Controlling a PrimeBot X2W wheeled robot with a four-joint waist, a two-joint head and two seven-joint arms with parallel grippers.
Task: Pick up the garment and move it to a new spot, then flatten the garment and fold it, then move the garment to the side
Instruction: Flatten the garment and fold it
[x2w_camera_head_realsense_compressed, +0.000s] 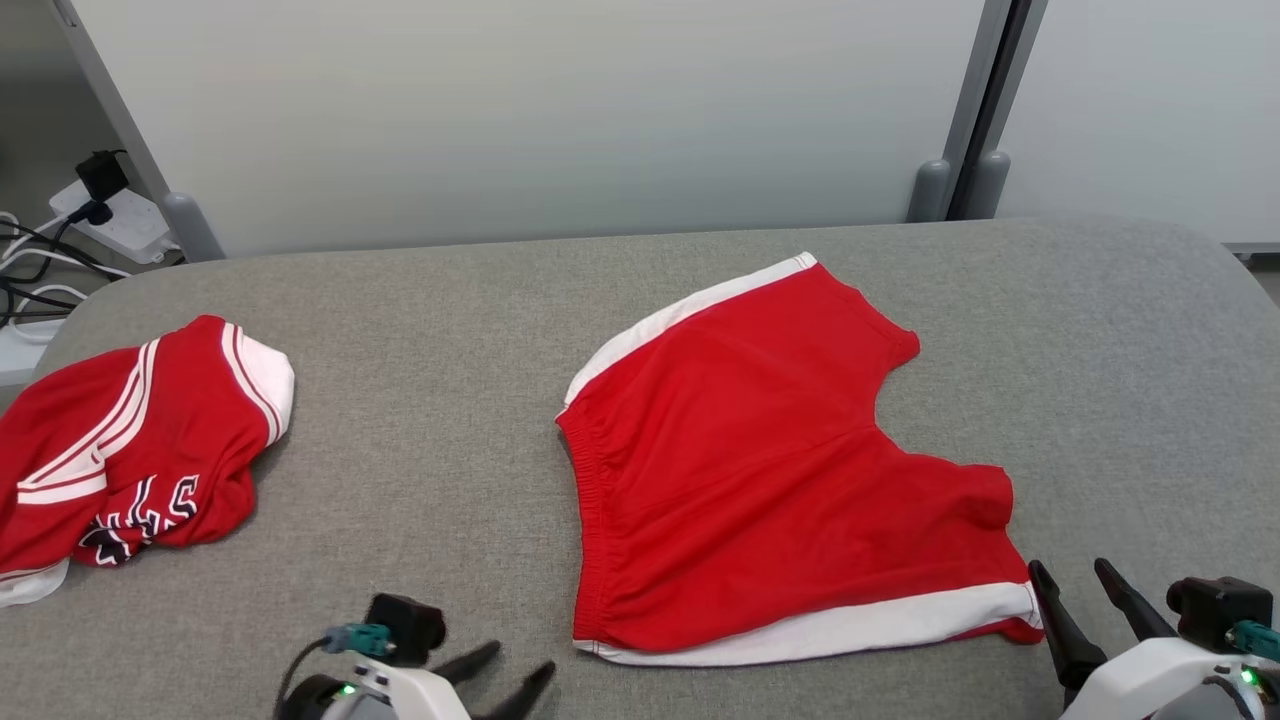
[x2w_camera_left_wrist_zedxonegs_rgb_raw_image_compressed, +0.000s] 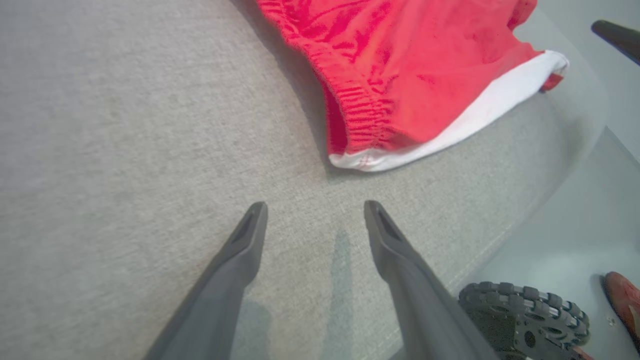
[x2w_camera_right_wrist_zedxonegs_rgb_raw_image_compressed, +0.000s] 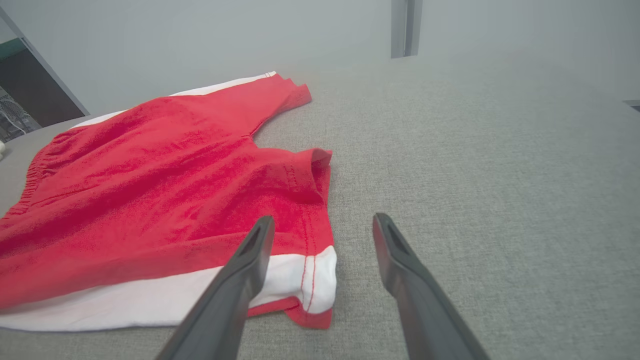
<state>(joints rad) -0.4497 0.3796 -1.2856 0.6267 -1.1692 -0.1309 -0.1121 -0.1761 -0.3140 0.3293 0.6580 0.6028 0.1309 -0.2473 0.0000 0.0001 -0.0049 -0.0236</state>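
The garment (x2w_camera_head_realsense_compressed: 770, 460), red shorts with white side stripes, lies spread flat on the grey padded table (x2w_camera_head_realsense_compressed: 450, 330). My left gripper (x2w_camera_head_realsense_compressed: 515, 673) is open near the front edge, just left of the waistband corner (x2w_camera_left_wrist_zedxonegs_rgb_raw_image_compressed: 350, 160), holding nothing. My right gripper (x2w_camera_head_realsense_compressed: 1070, 575) is open at the hem corner of the near leg (x2w_camera_right_wrist_zedxonegs_rgb_raw_image_compressed: 315, 280), also holding nothing. In the right wrist view the left finger (x2w_camera_right_wrist_zedxonegs_rgb_raw_image_compressed: 250, 260) overlaps the white stripe while the other is over bare table. In the left wrist view my fingers (x2w_camera_left_wrist_zedxonegs_rgb_raw_image_compressed: 247, 240) hover over bare fabric, apart from the shorts (x2w_camera_left_wrist_zedxonegs_rgb_raw_image_compressed: 410, 75).
A second red garment (x2w_camera_head_realsense_compressed: 130, 440) with white trim and lettering lies crumpled at the table's left edge. A grey partition wall (x2w_camera_head_realsense_compressed: 520, 110) stands behind the table. A power strip and cables (x2w_camera_head_realsense_compressed: 90, 215) sit at far left. The robot's wheel (x2w_camera_left_wrist_zedxonegs_rgb_raw_image_compressed: 525, 315) shows below the table edge.
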